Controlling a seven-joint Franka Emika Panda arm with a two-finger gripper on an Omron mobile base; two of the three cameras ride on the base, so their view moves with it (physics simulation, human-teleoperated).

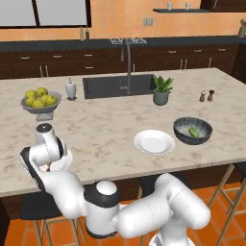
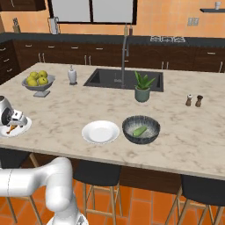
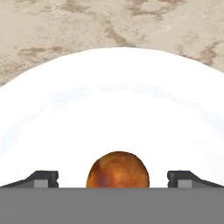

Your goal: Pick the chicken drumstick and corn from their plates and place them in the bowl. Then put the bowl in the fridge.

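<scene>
The chicken drumstick (image 3: 118, 169) lies on a white plate (image 3: 113, 96) at the counter's near left corner. My gripper (image 3: 113, 179) is open and low over that plate, one fingertip on each side of the drumstick and apart from it. In the right base view, the hand (image 2: 9, 116) hangs over this plate (image 2: 22, 128). The corn (image 1: 193, 131) lies inside the dark bowl (image 1: 185, 137) on the right. Beside the bowl stands the second plate (image 1: 154, 142), bare. The fridge is out of view.
A grey footed bowl of apples (image 1: 41, 102) and a soap bottle (image 1: 71, 89) stand at the back left. The sink (image 1: 117, 85) with its faucet, a potted plant (image 1: 161, 91) and two shakers (image 1: 206, 95) lie further back. Stools stand under the counter's front edge.
</scene>
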